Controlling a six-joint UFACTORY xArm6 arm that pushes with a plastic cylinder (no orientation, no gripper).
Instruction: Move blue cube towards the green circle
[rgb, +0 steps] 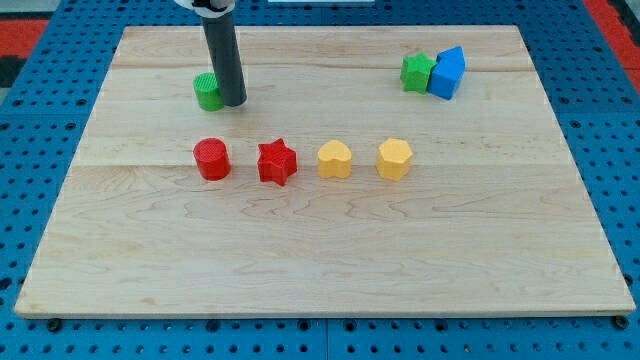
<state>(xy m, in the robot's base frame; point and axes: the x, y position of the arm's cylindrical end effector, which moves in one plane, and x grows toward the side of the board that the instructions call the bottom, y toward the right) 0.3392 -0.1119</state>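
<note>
Blue cube (448, 72) sits upper right of the frame on the wooden board (320, 260), touching a green block (417, 72) just to its left; that green one is star-shaped. The pair is well apart from everything else.

Green circle (207, 92) is upper left of the frame, a short green cylinder, partly hidden by the dark rod. My tip (232, 103) is down on the board right beside it, on the circle's right side, touching or nearly so; can't tell which. Rod runs straight up and out of the top edge. No fingers on this rig, just the plain rod end, so nothing spread or pinched. Tip is far across the board from the blue cube, w/ bare wood between.

Mid-frame there's a row of four, left to right: red cylinder (212, 159), red star (277, 162), yellow heart-ish block (334, 159), yellow hexagon-ish block (394, 158). They're near each other but not touching. Row lies below the green circle & tip.

Board rests on a blue pegboard surface (620, 150).
</note>
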